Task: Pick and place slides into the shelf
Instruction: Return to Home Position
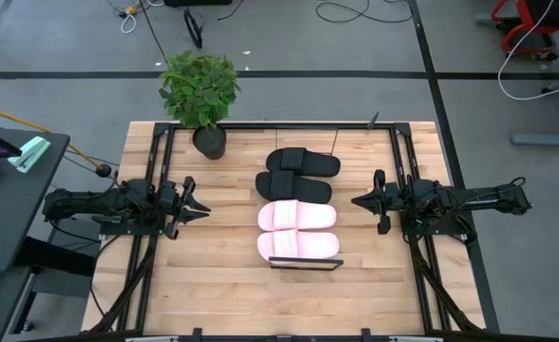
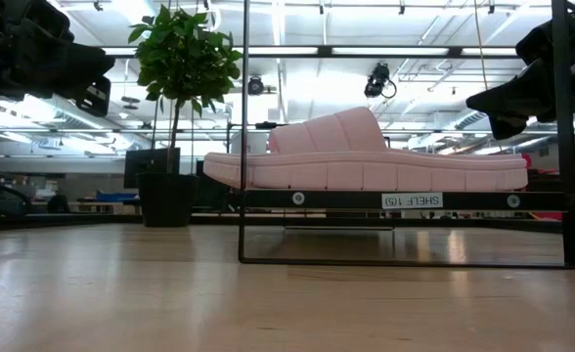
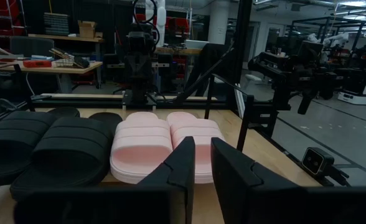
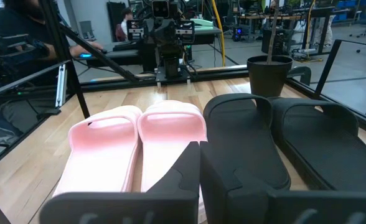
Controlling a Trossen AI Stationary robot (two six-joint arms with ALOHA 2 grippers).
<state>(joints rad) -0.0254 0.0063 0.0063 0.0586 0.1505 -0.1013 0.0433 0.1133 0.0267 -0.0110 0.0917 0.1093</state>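
Four slides lie side by side in a row on the shelf (image 2: 483, 200), soles down. The two black slides (image 1: 298, 174) are on the far side and the two pink slides (image 1: 298, 231) on the near side. In the low view the nearest pink slide (image 2: 366, 161) rests on the board, which stands on a thin black frame (image 2: 241, 230). My left gripper (image 1: 206, 206) hovers left of the row, with a narrow gap between its fingers (image 3: 203, 163). My right gripper (image 1: 356, 200) hovers right of the row with its fingers shut (image 4: 200, 171). Neither touches a slide.
A potted plant (image 1: 200, 87) stands on the far side of the table, left of the black slides. A dark side table (image 1: 4, 204) with a few items on it sits beyond the table's left edge. Bare wood (image 1: 232, 294) lies in front of the shelf.
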